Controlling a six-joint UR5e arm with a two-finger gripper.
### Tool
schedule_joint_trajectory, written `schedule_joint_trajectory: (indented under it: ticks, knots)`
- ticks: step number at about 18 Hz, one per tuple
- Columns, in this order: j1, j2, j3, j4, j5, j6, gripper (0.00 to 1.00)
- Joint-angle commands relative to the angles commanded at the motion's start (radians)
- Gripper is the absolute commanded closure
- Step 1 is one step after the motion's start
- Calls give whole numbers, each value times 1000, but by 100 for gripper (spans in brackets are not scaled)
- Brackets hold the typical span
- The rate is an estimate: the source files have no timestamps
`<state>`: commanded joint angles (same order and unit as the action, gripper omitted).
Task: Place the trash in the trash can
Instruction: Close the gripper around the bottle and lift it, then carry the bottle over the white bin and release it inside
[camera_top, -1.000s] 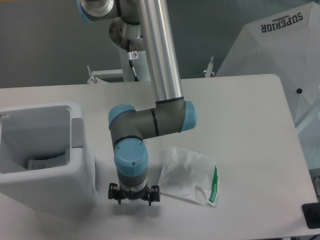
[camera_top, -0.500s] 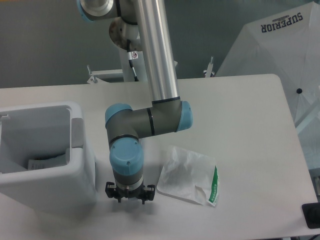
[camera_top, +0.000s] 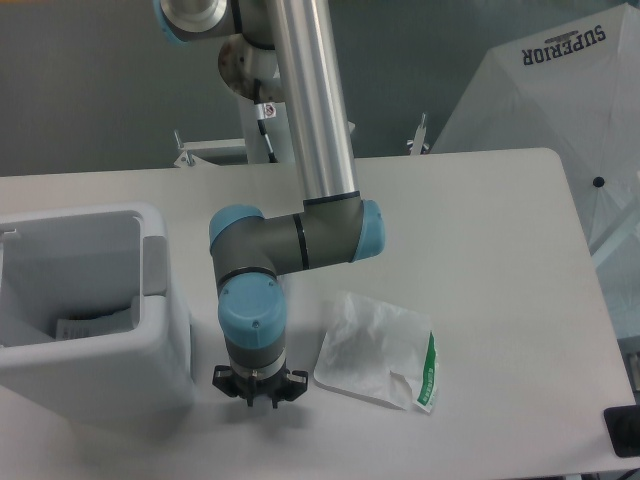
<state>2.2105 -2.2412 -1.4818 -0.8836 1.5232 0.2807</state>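
Gripper (camera_top: 259, 396) at lower centre, claw partly open; wrapper (camera_top: 378, 350) lies flat just right; trash can (camera_top: 165, 330) at left.

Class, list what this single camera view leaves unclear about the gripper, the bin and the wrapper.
- Gripper: its fingers show below the wrist, partly open, but exactly how wide is unclear.
- Trash can: left side cut off by the frame; the item inside is too small to identify.
- Wrapper: print on its green strip is too small.

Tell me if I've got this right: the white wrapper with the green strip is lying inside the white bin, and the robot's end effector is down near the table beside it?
Not quite. The camera view shows the wrapper lying flat on the table, outside the bin. The end effector is indeed low near the table, between bin and wrapper.
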Motion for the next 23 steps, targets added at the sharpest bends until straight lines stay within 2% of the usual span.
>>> schedule_joint_trajectory:
  ticks: [3,4,8,13,15,18,20,22,23]
  knots:
    - [0,8,11,-2,-2,8,67]
    - [2,9,14,-2,-2,9,71]
    - [9,34,34,-5,-6,12,75]
    - [100,164,60,-6,-40,25,75]
    - [145,221,74,-3,-113,25,75]
    - [216,275,153,20,-237,-3,75]
    - [227,282,201,69,-273,-11,75]
    - [221,296,236,156,-273,-27,75]
    - [219,298,251,182,-273,-50,75]
